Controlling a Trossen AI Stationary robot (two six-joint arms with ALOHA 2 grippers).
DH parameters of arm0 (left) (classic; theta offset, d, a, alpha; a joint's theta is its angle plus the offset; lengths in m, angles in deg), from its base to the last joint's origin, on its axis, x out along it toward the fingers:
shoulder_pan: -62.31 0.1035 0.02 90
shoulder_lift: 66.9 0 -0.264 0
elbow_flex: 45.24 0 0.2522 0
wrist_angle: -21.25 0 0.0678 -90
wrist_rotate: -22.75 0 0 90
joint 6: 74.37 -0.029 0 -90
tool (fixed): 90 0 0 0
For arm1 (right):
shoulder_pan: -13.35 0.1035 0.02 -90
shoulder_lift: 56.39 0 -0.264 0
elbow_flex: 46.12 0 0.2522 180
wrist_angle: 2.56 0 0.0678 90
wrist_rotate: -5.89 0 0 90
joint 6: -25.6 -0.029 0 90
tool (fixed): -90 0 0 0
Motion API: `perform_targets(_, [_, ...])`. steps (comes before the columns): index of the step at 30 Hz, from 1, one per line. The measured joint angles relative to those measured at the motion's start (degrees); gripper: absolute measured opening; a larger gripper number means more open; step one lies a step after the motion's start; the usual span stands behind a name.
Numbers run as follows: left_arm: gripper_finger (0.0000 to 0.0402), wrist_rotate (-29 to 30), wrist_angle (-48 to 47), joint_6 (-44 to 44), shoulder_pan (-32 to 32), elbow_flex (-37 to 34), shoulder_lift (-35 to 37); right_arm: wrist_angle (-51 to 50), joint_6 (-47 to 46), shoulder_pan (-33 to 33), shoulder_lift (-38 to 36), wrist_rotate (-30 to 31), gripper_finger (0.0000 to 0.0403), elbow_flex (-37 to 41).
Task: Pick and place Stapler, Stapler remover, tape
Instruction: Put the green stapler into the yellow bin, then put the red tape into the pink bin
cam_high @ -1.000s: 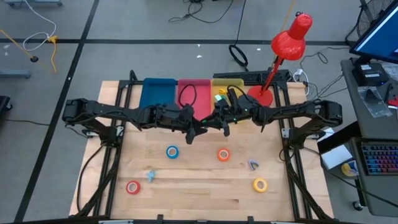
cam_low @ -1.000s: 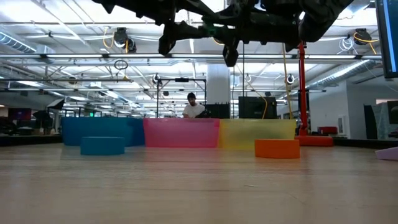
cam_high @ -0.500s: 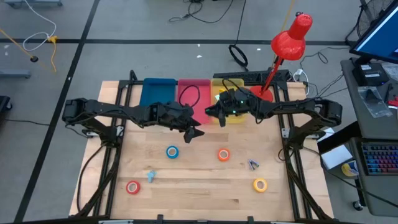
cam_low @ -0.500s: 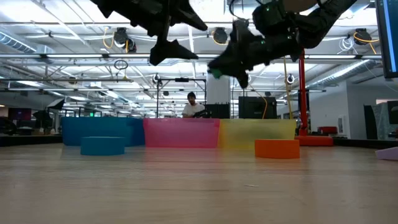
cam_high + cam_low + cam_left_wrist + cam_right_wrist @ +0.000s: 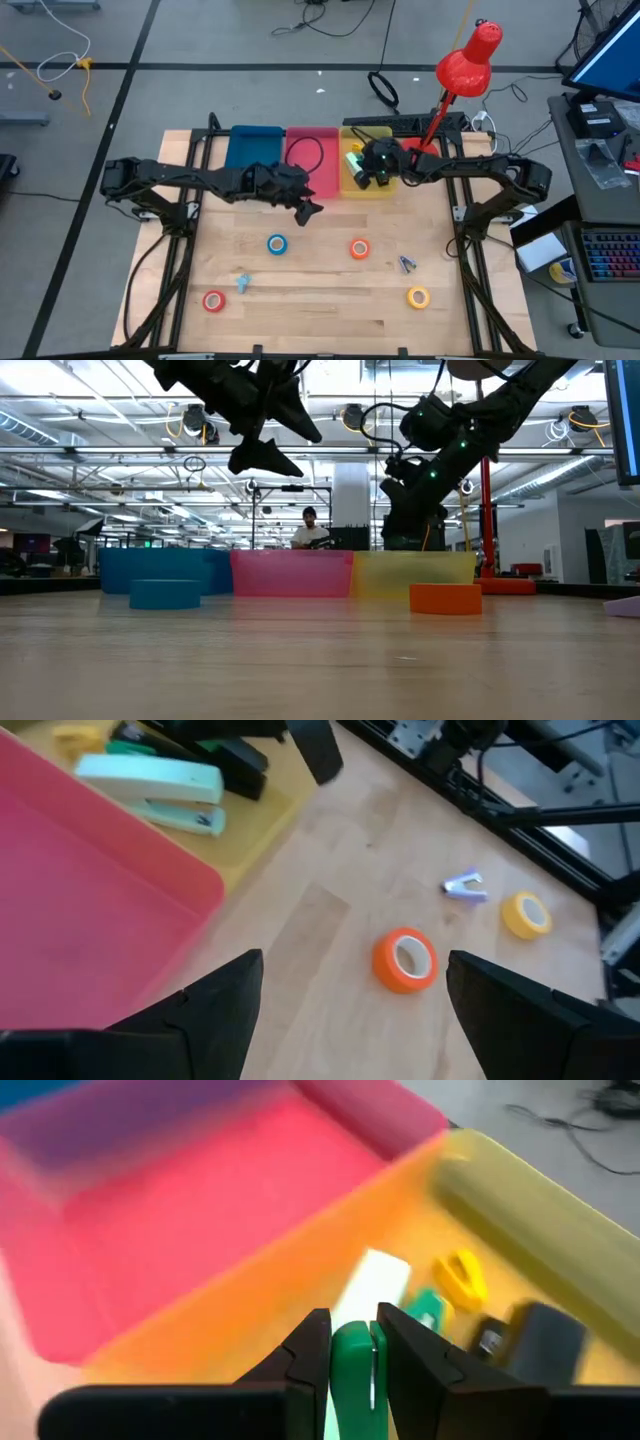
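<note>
My right gripper [image 5: 362, 178] hangs over the yellow bin [image 5: 385, 190] at the table's far side, shut on a green stapler [image 5: 352, 1370]. A mint stapler [image 5: 150, 785] lies in that bin. My left gripper [image 5: 350, 1010] stands open and empty above the table in front of the pink bin [image 5: 312, 160]. On the wood lie the blue tape [image 5: 277, 243], orange tape [image 5: 359, 249], red tape [image 5: 213, 300] and yellow tape [image 5: 418, 297]. A purple stapler remover [image 5: 406, 264] and a pale blue one [image 5: 242, 283] lie among them. My right gripper pinches the green stapler's narrow body [image 5: 352, 1348] between its two fingers, one on each flat side. The fingers slant down toward the table's far edge. The stapler is lifted clear, above the yellow bin's floor; how far it reaches past the fingertips is hidden.
A blue bin [image 5: 253, 150] stands left of the pink one. A black cable loop [image 5: 303, 152] on my left arm hangs above the pink bin. A red desk lamp [image 5: 462, 70] rises at the far right corner. Bare wood lies between the tape rolls.
My right gripper has swung from the table's middle toward the far right, over the yellow bin, tipping and turning its fingers downward, with the green stapler in them. My left gripper has opened wider and tipped down a little near where it was.
</note>
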Motion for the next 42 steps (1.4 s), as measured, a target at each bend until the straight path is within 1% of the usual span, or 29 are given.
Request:
perform_targets(2, [0.0315,0.21,0.0,-0.25,0.35,0.0,0.0,-1.02,0.04,0.02,0.0,1.63,0.006,0.0])
perform_targets(10, [0.0313,0.21,0.0,-0.35,1.36,0.0,0.0,-3.86,-0.33,-0.31,1.07,1.63,0.0067,0.07])
perform_targets(17, [0.0319,0.19,-0.09,-0.18,1.36,0.0,0.0,-3.64,-0.49,-0.33,2.33,1.84,0.0067,1.48])
perform_targets(33, [0.0318,-0.39,-0.37,-0.15,1.3,0.0,-0.04,-3.85,-0.29,-0.33,2.25,3.16,0.0137,1.66])
perform_targets(37, [0.0321,-0.49,-0.37,-0.15,1.27,0.0,-0.04,-3.83,-0.27,-0.33,2.24,3.16,0.015,1.66])
perform_targets(42, [0.0315,-0.52,-0.37,-0.15,0.98,0.0,-0.04,-3.98,-0.25,-0.24,1.31,2.94,0.0161,1.73])
